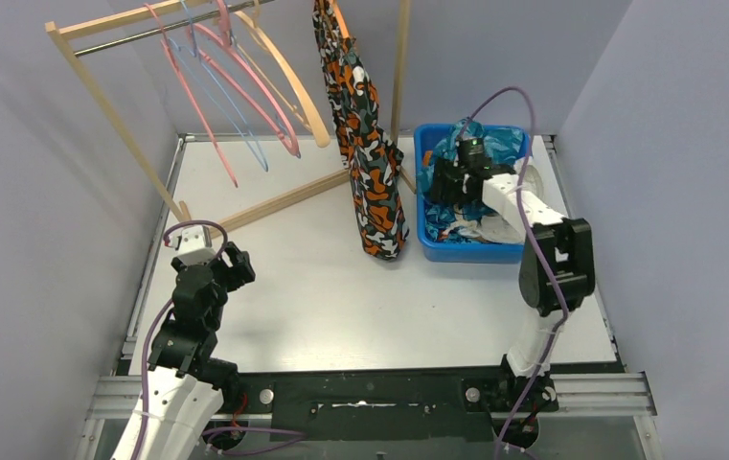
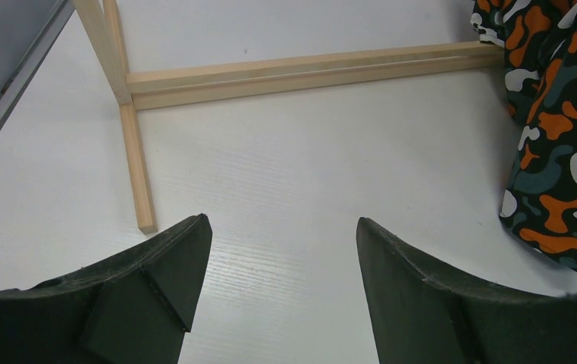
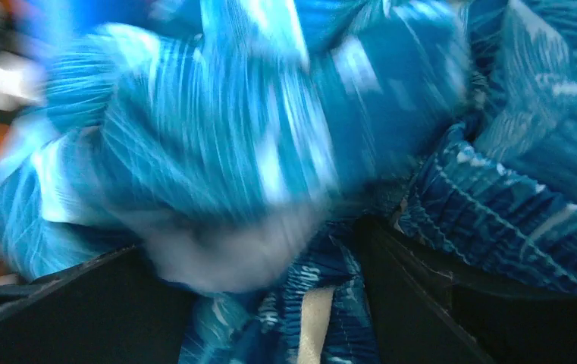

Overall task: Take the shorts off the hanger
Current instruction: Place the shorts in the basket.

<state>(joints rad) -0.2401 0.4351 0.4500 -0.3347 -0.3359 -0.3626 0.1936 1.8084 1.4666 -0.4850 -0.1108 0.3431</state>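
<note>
Lavender walls close in a white table on three sides. A wooden rack fills the upper left of the top view, its rail running toward the upper centre.

From that rail, at upper centre, hang the orange-black-white camouflage shorts. They are a long narrow drape whose hem reaches down to the table. They also show at the right edge of the left wrist view.

To their right, in the upper right of the table, a blue bin holds a heap of removed shorts, with the blue patterned shorts on top and white and orange cloth beneath. Left of the camouflage pair, several hangers sit bare on the rail, among them a pink hanger and a wooden hanger.

By this layout the task looks nearly done. Most pairs lie in the bin, and the camouflage pair appears to be the one left to pull off.

The right gripper is down inside the bin. Its wrist view is blurred, but the jaws stand well apart with blue patterned cloth bunched loosely between them, apparently not pinched. The left gripper, at lower left of the top view, hovers over bare table, spread wide and holding nothing.
</note>
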